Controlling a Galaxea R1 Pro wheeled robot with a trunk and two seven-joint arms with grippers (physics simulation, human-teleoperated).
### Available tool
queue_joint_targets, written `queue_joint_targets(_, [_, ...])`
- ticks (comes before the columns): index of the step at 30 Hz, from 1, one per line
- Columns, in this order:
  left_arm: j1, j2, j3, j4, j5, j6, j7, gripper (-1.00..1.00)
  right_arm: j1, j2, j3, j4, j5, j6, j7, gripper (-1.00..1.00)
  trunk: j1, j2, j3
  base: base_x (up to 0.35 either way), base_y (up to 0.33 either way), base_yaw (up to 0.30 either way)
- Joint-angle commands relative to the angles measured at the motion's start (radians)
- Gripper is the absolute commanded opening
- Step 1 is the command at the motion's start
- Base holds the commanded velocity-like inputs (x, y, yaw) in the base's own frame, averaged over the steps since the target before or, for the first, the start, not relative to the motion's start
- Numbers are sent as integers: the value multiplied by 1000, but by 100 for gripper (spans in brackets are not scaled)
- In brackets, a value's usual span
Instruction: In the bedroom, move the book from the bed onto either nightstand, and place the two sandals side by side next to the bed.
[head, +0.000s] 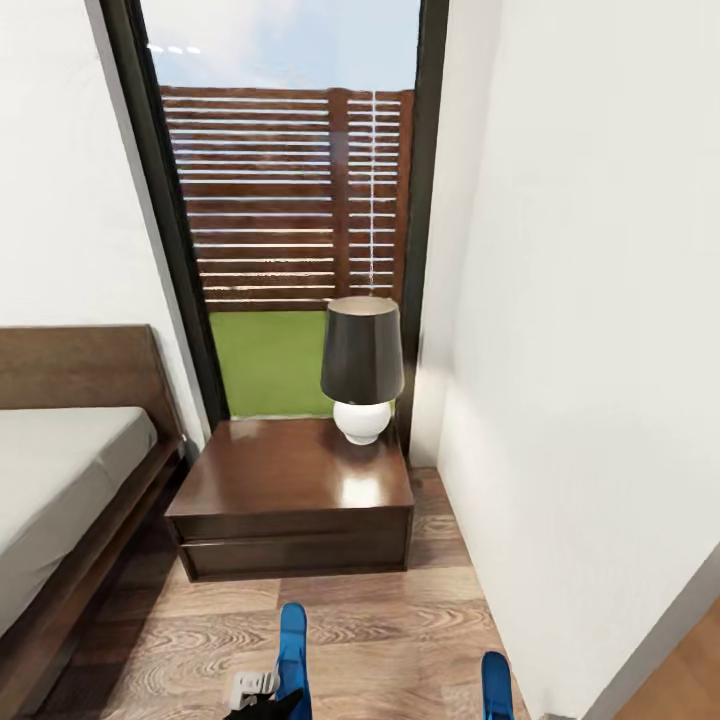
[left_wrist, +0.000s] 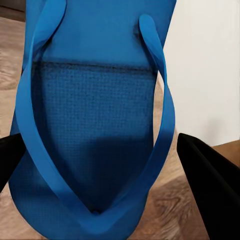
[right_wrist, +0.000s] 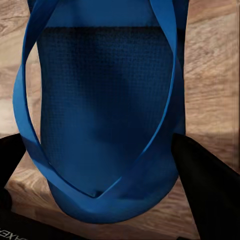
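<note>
**Sandals carried in, one per gripper, facing the nightstand**

Sandals first. In the head view two blue tips stick up from the lower edge: the left sandal (head: 292, 655) over the wood floor (head: 400, 640), the right sandal (head: 496, 685) well apart from it, nearer the white wall (head: 580, 350). Both look lifted, not lying flat; likely held so they can be set down together beside the bed.

Left gripper (left_wrist: 102, 172): the left wrist view looks straight down the sole, with a dark finger (left_wrist: 212, 185) on one side of the sandal and a second dark edge on the other. Jaws part-open at roughly the sandal's width, apparently clamped on its edges. Contact itself sits outside clear sight, so the grasp is a judgement.

Right gripper (right_wrist: 107, 172): same picture in the right wrist view. Dark fingers (right_wrist: 205, 185) flank the other sandal, floor planks beneath. Reads as grasping it.

Surroundings: nightstand (head: 290, 480) dead ahead, dark reddish wood, with a lamp (head: 362, 365) on its rear corner next to the tall window (head: 290, 200). Bed (head: 60, 480) at the left, mattress corner and dark frame showing, just beside the nightstand. No book in this part of the room.

Open floor between bed frame and robot looks a fair spot to put the pair down.
</note>
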Motion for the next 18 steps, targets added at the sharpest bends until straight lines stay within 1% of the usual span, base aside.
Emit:
queue_joint_targets(1, [-1, 0, 5, 1, 0, -3, -5, -100, 0, 1, -9, -1, 0, 10, 6, -100, 0, 0, -1, 231, -61, 133])
queue_joint_targets(5, [-1, 0, 5, 1, 0, -3, -6, -100, 0, 1, -9, -1, 0, 10, 6, -100, 0, 0, -3, 93, -24, 216])
queue_joint_targets(18, [-1, 0, 5, 1, 0, -2, -6, -100, 0, 1, -8, -1, 0, 10, 6, -100, 0, 0, -4, 4, -1, 285])
